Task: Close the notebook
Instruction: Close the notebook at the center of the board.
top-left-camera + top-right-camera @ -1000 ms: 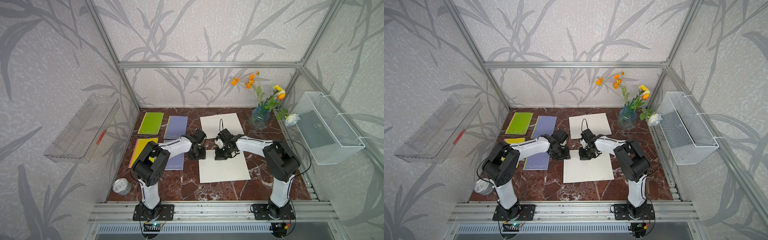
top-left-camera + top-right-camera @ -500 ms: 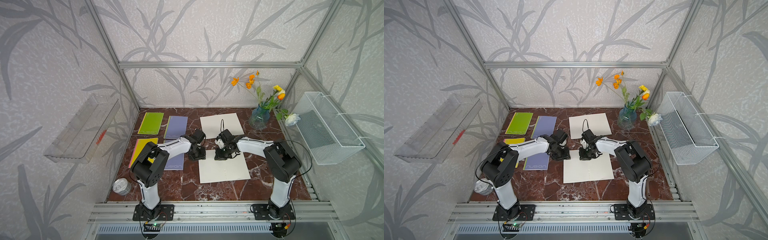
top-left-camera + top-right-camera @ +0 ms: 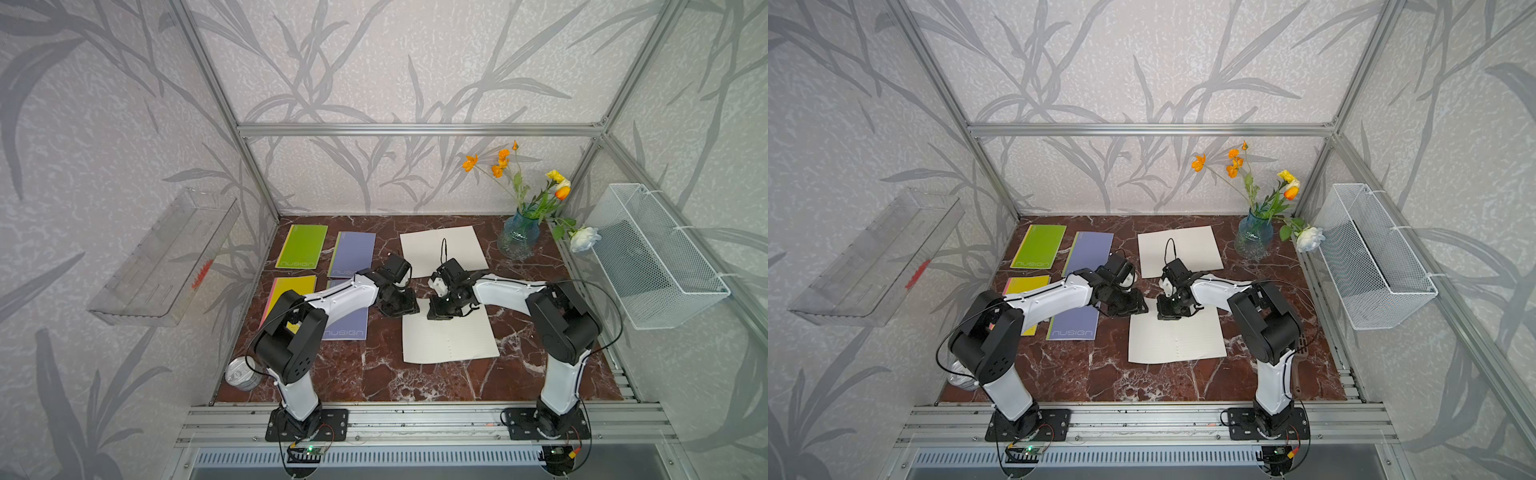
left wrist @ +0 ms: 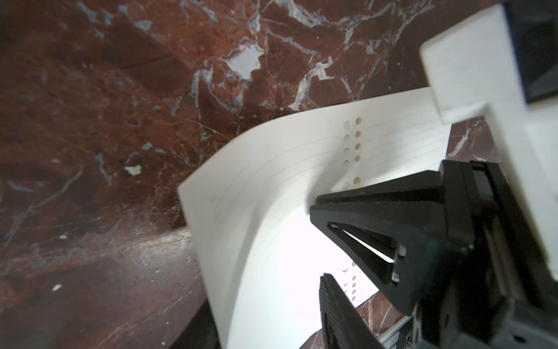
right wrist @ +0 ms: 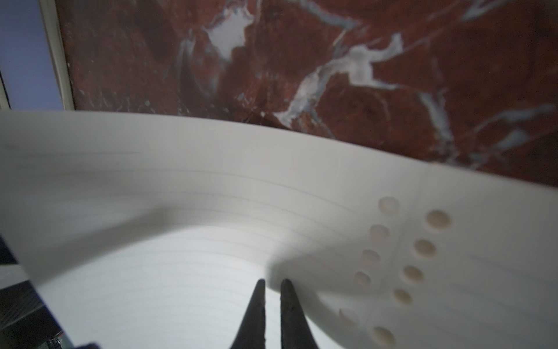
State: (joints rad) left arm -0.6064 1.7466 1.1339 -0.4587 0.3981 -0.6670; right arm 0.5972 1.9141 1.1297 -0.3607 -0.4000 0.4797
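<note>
Notebook [image 3: 449, 332] lies open on desk [image 3: 374, 374], far left corner curling up. Pages thin, limp, light, easily creased; best taken at that lifted edge. Left tool [image 4: 320, 241] half spread there; right tool [image 5: 273, 290] pressed together, empty, on the page

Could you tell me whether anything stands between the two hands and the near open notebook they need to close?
Nothing visible does: the left hand and right hand are both already at the far edge of the open notebook.
</note>
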